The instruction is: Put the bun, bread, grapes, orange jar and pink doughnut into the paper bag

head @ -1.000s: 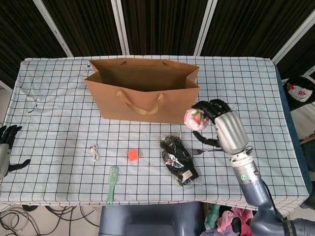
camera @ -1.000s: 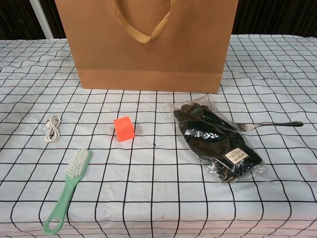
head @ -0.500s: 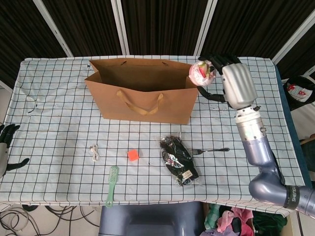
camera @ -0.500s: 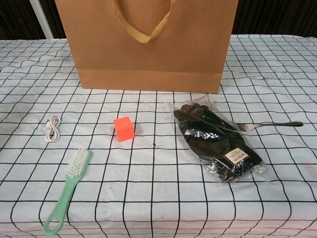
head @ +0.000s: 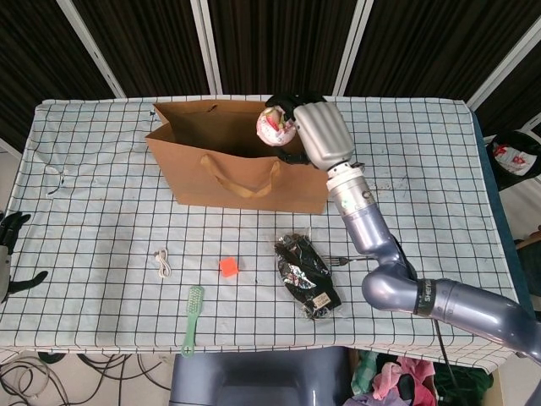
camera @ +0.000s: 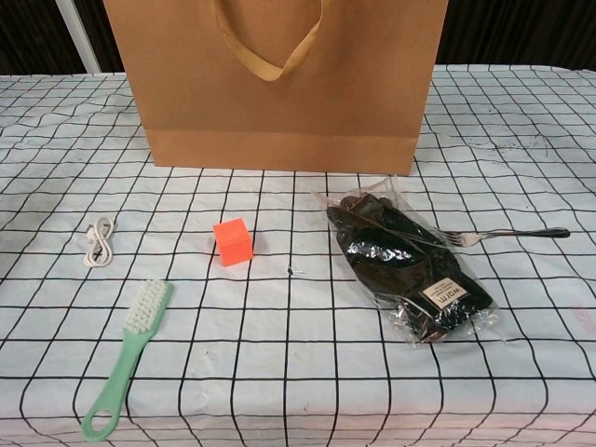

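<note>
Bench (head: pixel 101 254) under white cloth (camera: pixel 279 372) with black grid, cloth wrinkled at far left. Behind bench: dark panels (head: pixel 279 42) split by white slanted bars (head: pixel 203 42). Left of bench, pale floor (head: pixel 8 178). Below front edge: grey block (head: pixel 262 381), tangled cables (head: pixel 51 376) at lower left, bundle of coloured fabric (head: pixel 385 379) at lower right. Right edge: dark blue side of bench, red-white object (head: pixel 511 156) beyond. Light even, soft shadows.
</note>
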